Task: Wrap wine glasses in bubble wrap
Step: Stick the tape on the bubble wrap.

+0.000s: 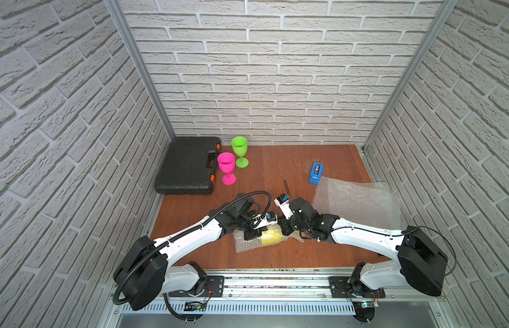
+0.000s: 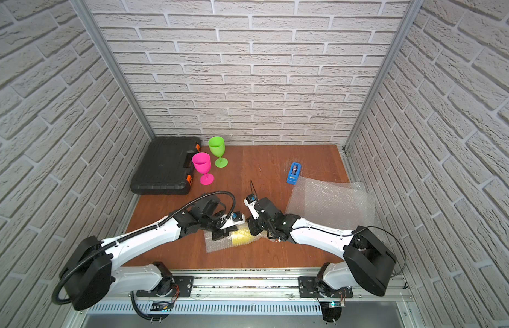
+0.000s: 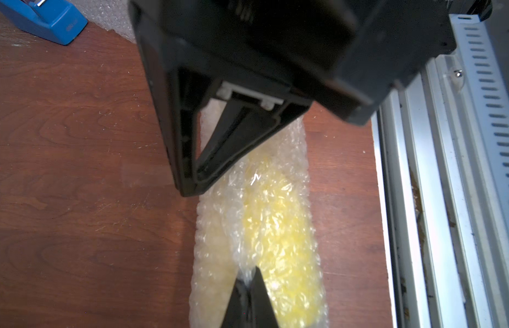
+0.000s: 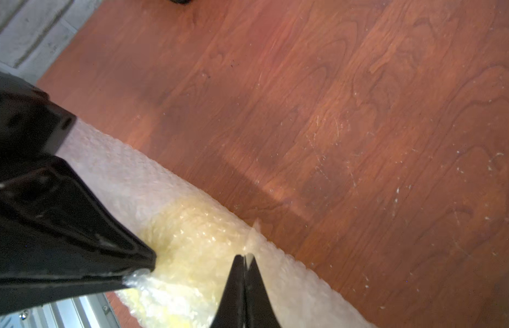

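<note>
The yellow wine glass (image 1: 271, 238) lies on its side near the table's front middle, rolled inside a sheet of bubble wrap (image 1: 243, 244). Through the wrap it shows as a yellow blur (image 3: 276, 227) (image 4: 188, 235). My left gripper (image 3: 249, 277) (image 1: 251, 233) is shut on a pinch of the wrap over the glass. From the opposite side, my right gripper (image 4: 244, 257) (image 1: 286, 228) is shut on a thin fold of the same wrap. The pink glass (image 1: 226, 168) and the green glass (image 1: 239, 150) stand upright and bare at the back left. Spare bubble wrap sheets (image 1: 358, 204) lie flat at the right.
A black tool case (image 1: 188, 167) lies shut at the back left beside the two standing glasses. A blue tape dispenser (image 1: 315, 173) (image 3: 46, 20) sits at the far corner of the spare sheets. Brick walls close in three sides; a metal rail (image 1: 276, 284) runs along the front.
</note>
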### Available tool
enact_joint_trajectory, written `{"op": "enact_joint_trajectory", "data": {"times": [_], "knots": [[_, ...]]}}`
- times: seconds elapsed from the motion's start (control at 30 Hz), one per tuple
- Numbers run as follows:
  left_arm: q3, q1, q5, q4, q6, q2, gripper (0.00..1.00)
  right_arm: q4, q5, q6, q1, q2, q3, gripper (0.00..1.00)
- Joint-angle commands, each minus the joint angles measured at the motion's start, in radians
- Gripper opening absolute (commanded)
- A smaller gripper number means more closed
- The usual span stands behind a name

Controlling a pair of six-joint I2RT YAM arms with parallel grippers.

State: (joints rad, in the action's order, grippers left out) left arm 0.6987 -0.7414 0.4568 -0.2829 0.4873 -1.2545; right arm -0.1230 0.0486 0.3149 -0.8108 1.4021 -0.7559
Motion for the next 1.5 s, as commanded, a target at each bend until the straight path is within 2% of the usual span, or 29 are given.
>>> {"op": "enact_joint_trajectory", "data": {"times": [0.0,0.13,0.3,0.47,0.53,0.63,0.73,0.87,0.93,0.97,1.13,1.37,1.47], "knots": [[-0.012,-0.012,-0.009,-0.018,0.016,0.005,0.00,-0.287,-0.071,-0.051,-0.002,0.054,-0.052,0.17],[-0.013,-0.016,-0.018,-0.024,0.013,0.007,0.00,-0.483,-0.197,-0.023,-0.002,0.101,-0.122,0.29],[-0.016,-0.017,-0.019,-0.021,0.008,0.007,0.00,-0.602,-0.377,0.036,0.020,0.097,-0.196,0.41],[-0.010,-0.018,-0.020,-0.032,0.012,0.007,0.00,-0.686,-0.431,0.006,0.049,0.035,-0.277,0.40],[-0.007,-0.018,-0.021,-0.033,0.016,0.007,0.00,-0.647,-0.347,-0.055,0.048,-0.038,-0.277,0.38],[-0.005,-0.019,-0.017,-0.029,0.023,0.004,0.00,-0.528,-0.131,-0.192,0.048,-0.154,-0.213,0.36],[-0.003,-0.017,-0.016,-0.018,0.018,-0.008,0.00,-0.510,0.072,-0.252,0.048,-0.205,-0.195,0.29],[-0.003,0.001,0.000,-0.005,0.001,-0.026,0.00,-0.434,0.324,-0.120,0.040,-0.226,-0.133,0.18],[-0.008,0.015,0.013,0.007,-0.006,-0.030,0.00,-0.369,0.385,-0.029,0.027,-0.246,-0.071,0.05],[-0.006,0.023,0.020,0.009,-0.006,-0.034,0.00,-0.339,0.405,0.006,0.017,-0.259,-0.041,0.03],[0.014,0.061,0.074,0.008,-0.010,-0.056,0.00,-0.220,0.342,0.089,-0.015,-0.273,0.062,0.03],[0.029,0.068,0.095,-0.012,0.000,-0.072,0.00,-0.014,0.153,0.173,-0.016,-0.151,0.115,0.03],[0.026,0.068,0.099,-0.015,0.006,-0.066,0.00,-0.027,0.056,0.222,-0.016,-0.090,0.131,0.03]]}}
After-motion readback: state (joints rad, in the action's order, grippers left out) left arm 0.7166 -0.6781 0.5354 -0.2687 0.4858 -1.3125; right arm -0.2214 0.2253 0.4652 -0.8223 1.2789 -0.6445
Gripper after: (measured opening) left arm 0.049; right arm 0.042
